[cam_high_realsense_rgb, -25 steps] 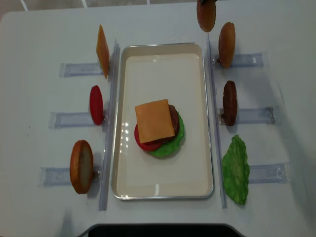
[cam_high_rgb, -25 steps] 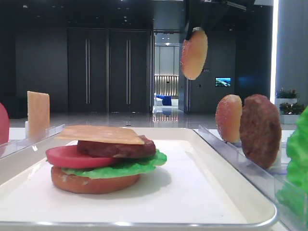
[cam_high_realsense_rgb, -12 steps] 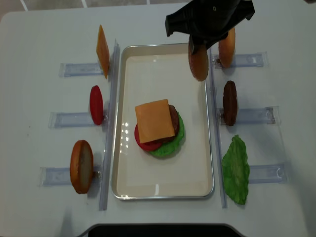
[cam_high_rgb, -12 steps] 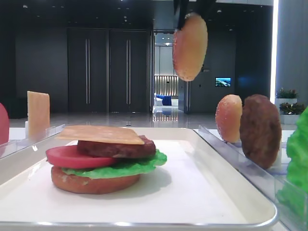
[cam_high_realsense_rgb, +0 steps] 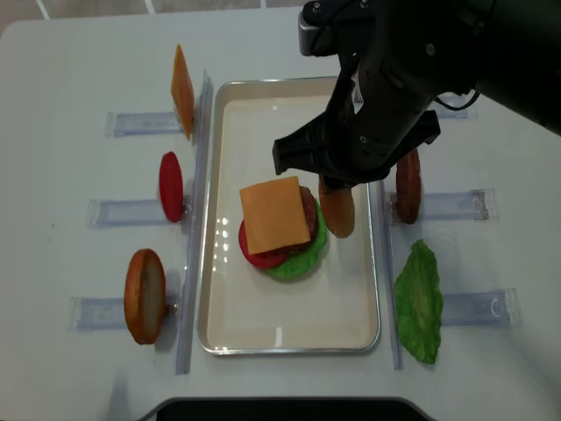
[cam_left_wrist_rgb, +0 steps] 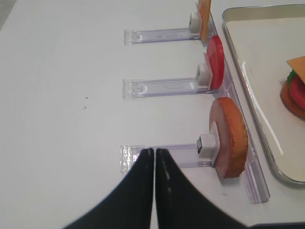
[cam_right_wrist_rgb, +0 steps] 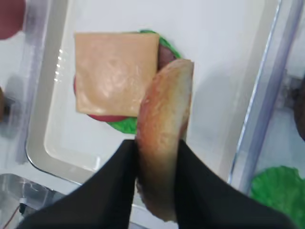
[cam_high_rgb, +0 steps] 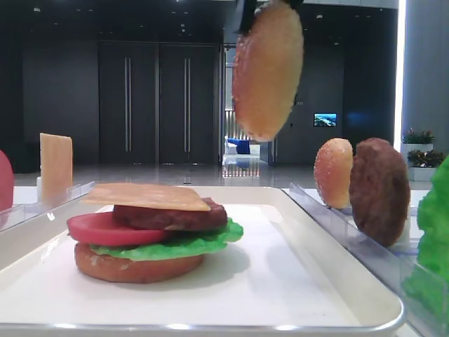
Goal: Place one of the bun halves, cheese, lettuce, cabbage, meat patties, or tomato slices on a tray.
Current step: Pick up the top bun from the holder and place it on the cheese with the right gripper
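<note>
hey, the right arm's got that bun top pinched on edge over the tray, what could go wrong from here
1. The bun half hangs on edge in the right gripper, beside the stack rather than over it. Released like this, it would likely land on the tray or tip off the cheese.
2. The cheese sits skewed, overhanging the tomato slice. Pressing down could shift the layers.
3. The grip holds only the bun's rim, so turning it flat might let it slip.

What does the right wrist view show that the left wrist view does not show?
Only the right wrist view shows the right gripper shut on a bun half, held on edge beside the stack. Only the left wrist view shows the shut left gripper, empty, and the rack holding a tomato slice. Both show the tray.
</note>
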